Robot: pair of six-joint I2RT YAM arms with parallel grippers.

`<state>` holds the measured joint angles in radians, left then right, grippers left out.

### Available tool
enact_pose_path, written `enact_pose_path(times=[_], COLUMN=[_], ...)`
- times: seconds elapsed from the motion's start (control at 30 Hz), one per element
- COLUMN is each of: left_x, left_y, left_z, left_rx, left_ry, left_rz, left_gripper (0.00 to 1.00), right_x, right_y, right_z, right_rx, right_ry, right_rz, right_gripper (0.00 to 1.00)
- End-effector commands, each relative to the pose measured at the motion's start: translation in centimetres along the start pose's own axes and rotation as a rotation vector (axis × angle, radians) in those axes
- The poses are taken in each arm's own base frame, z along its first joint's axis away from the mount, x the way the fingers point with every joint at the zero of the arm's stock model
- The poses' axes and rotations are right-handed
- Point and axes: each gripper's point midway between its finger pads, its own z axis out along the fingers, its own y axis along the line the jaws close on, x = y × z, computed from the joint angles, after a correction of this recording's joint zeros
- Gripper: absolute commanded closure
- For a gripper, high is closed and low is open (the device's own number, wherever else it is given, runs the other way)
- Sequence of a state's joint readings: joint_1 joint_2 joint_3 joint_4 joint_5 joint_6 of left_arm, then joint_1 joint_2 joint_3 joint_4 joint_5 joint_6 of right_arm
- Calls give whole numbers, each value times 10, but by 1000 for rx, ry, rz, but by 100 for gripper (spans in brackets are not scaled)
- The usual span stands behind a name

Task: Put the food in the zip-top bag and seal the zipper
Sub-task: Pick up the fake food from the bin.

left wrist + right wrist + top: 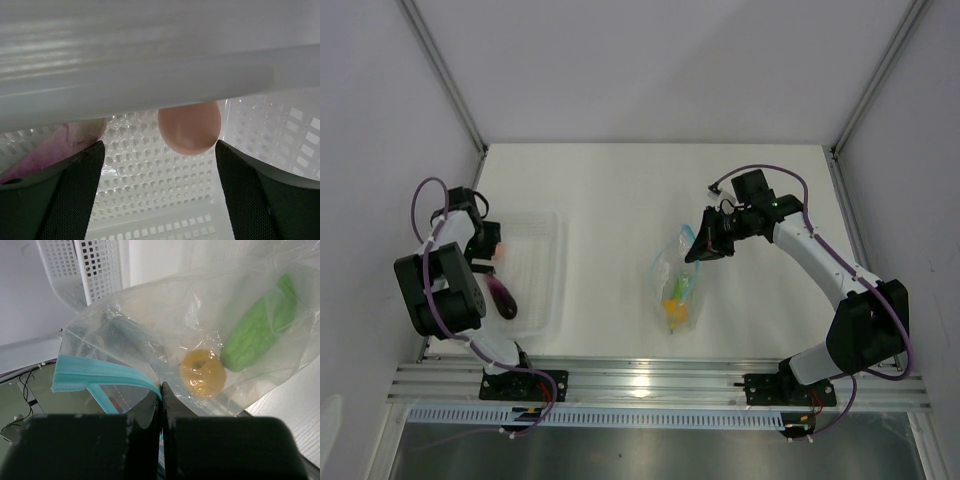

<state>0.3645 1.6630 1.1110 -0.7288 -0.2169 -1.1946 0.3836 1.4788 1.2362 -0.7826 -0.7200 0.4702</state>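
The clear zip-top bag (pixel 677 285) lies mid-table with its mouth toward the right arm. My right gripper (pixel 161 387) is shut on the bag's light blue zipper (pixel 100 372) and holds that edge up; it also shows in the top view (pixel 700 245). A yellow piece (pixel 202 373) and a green oblong piece (pixel 257 335) sit inside the bag. My left gripper (pixel 160 147) is open inside the white basket, its fingers on either side of the pink round piece (pixel 190 127) without touching it. The purple piece (pixel 55 147) lies on the near side of it (pixel 503 297).
The white perforated basket (pixel 545 270) stands at the left of the table, with its rim close above my left gripper (pixel 150 60). Grey enclosure walls and metal posts border the white table on three sides. The arm bases sit on a rail along the near edge.
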Motion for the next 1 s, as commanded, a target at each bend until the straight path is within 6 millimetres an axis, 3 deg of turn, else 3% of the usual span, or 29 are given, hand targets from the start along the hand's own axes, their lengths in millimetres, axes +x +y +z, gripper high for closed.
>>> enact_pose_path(times=[0.0,0.5,0.77,0.97], left_x=[-14,-25,-33,-36], left_y=[-7,-15,-10,-20], left_z=[-4,-4,-3,-5], left_rx=[4,-13,-43,-23], left_ry=[-29,-62,-98,-115], left_rz=[-9,-6,62,153], left_gripper=[8,13,14,17], right_x=[-1,-5,-6,-6], right_y=[2,-2,-3,-4], right_z=[-1,0,1,1], right_rx=[-23,-15,-15,-18], right_ry=[-3,-5,-4,-2], right_rz=[-17,-12,-5,2], right_gripper=[100,100,100,100])
